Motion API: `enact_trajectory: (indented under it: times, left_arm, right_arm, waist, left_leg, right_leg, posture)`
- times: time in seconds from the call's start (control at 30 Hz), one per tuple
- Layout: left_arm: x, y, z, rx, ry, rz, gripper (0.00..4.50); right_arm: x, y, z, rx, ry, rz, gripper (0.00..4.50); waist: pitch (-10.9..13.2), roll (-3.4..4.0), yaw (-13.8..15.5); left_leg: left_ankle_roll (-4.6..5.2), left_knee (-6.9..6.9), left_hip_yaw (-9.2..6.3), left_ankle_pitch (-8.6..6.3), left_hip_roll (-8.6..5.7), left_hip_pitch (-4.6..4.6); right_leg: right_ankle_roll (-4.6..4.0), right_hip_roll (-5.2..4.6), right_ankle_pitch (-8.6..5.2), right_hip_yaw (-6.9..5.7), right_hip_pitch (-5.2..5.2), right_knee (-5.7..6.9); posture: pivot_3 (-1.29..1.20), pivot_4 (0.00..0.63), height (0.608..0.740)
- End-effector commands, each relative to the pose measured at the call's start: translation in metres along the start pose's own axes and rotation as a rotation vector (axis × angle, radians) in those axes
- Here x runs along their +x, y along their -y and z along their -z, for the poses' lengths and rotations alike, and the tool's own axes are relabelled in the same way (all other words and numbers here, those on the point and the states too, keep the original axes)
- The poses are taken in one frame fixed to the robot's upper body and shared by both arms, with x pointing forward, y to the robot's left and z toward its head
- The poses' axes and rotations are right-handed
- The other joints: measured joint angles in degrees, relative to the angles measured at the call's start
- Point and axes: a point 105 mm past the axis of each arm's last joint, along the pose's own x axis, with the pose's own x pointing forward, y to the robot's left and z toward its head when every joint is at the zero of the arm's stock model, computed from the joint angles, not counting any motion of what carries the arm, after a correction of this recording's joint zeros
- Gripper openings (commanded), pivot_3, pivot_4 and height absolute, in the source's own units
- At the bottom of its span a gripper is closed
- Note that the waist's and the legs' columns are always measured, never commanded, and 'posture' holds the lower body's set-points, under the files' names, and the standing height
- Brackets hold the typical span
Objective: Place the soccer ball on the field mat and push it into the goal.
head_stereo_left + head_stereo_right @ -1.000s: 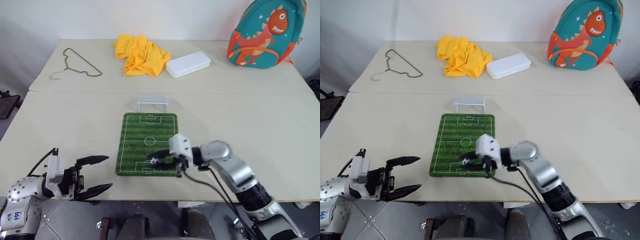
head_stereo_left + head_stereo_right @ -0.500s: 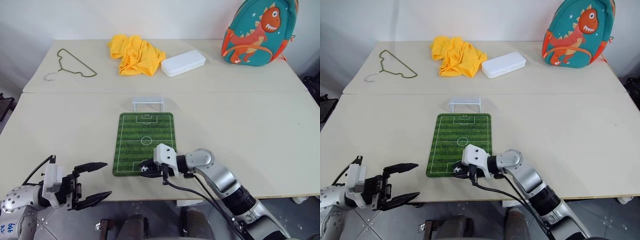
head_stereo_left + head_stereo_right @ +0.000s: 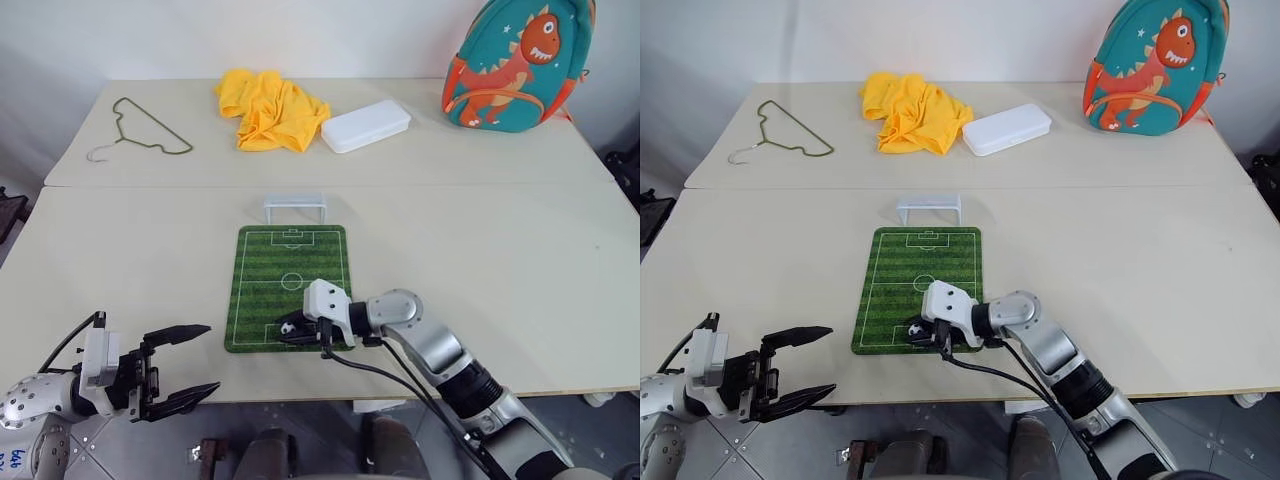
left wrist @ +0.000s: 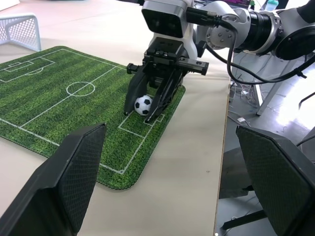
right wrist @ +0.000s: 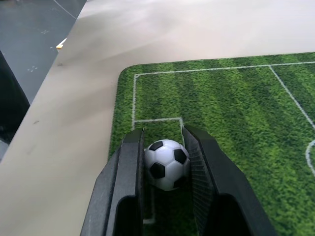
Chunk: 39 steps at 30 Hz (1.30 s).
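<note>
**Ball held low over the near penalty box**

The soccer ball, white with black patches, sits pinched between the two black fingers of the right gripper, at the mat's near end, by the small box lines. The field mat lies flat on the worktop, green striped turf with white pitch lines and rounded corners, its long side running from 6 to 12 o'clock. The goal, a low pale frame, stands upright just beyond the mat's far edge at 12 o'clock.
</note>
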Motion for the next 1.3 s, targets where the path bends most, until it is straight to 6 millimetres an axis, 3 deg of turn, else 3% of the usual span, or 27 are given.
enact_trajectory:
  times: [0.03,0.3,0.6,0.73,0.9,0.97,1.07,1.2,1.3]
  left_arm:
    - [-0.001,0.000,-0.002,0.015,0.018,-0.007,4.50]
    - [-0.002,-0.002,0.000,0.019,0.021,-0.021,4.50]
    - [-0.003,-0.003,0.002,0.019,0.026,-0.029,4.50]
    - [-0.003,-0.003,0.002,0.021,0.035,-0.032,4.50]
    - [-0.008,-0.011,-0.001,0.027,0.055,-0.059,4.50]
    - [-0.010,-0.012,0.000,0.027,0.056,-0.062,4.50]
    - [-0.021,-0.016,-0.009,0.031,0.070,-0.085,4.50]
    - [-0.030,-0.017,-0.016,0.040,0.052,-0.073,4.50]
    - [-0.026,-0.014,-0.018,0.053,0.047,-0.034,4.50]
  right_arm:
    - [-0.001,0.002,0.006,0.028,-0.013,0.008,0.82]
    - [0.004,0.002,-0.002,-0.018,0.029,0.009,3.25]
    - [0.000,0.005,-0.006,-0.037,0.051,0.007,3.25]
    - [-0.009,0.001,-0.029,-0.053,0.170,-0.036,3.25]
    - [-0.046,0.003,-0.043,-0.120,0.237,-0.022,3.25]
    - [-0.053,0.003,-0.043,-0.130,0.234,-0.011,3.25]
    - [-0.089,-0.004,-0.033,-0.146,0.186,0.007,3.25]
    - [-0.118,-0.032,-0.009,-0.108,0.084,-0.060,2.39]
    - [-0.115,-0.038,0.002,-0.093,0.049,-0.054,1.33]
  waist:
    - [0.0,0.00,0.0]
    - [0.0,0.00,0.0]
    - [0.0,0.00,0.0]
    - [0.0,0.00,0.0]
    - [0.0,0.00,0.2]
    - [0.0,-0.02,0.1]
    - [0.0,-0.01,0.2]
    - [0.0,-0.03,0.4]
    - [0.0,-0.03,0.1]
  left_leg:
    - [0.00,0.00,0.00,0.00,0.00,0.00]
    - [0.00,0.00,0.02,0.00,0.01,0.03]
    - [0.00,0.00,0.02,0.00,0.02,0.03]
    - [0.00,0.00,0.02,0.00,0.02,0.02]
    - [0.00,0.00,0.01,0.00,0.01,0.01]
    - [0.00,0.00,0.01,0.00,0.00,0.01]
    - [0.00,-0.05,0.02,0.00,0.03,0.01]
    - [0.05,-0.06,0.06,-0.03,0.01,-0.03]
    - [0.06,-0.05,0.13,-0.04,0.04,0.04]
  right_leg:
    - [0.00,0.00,0.00,0.00,0.00,0.00]
    - [0.00,0.00,0.00,0.01,0.00,0.02]
    - [0.00,0.00,0.00,0.01,0.00,0.01]
    - [0.00,0.00,0.00,0.01,0.00,0.01]
    - [0.00,0.00,0.00,0.00,0.00,0.00]
    - [0.00,-0.01,0.00,-0.01,0.02,-0.01]
    - [0.00,0.00,0.00,-0.02,0.00,-0.02]
    - [0.00,-0.02,0.00,-0.05,0.02,-0.12]
    - [0.00,-0.01,0.00,-0.02,0.06,-0.10]
  posture:
    - [0.00,0.150,0.740]
    - [0.00,0.150,0.740]
    - [0.00,0.150,0.740]
    - [0.00,0.150,0.740]
    - [0.00,0.150,0.740]
    - [0.00,0.150,0.740]
    - [0.00,0.150,0.740]
    - [0.00,0.150,0.740]
    - [0.00,0.150,0.740]
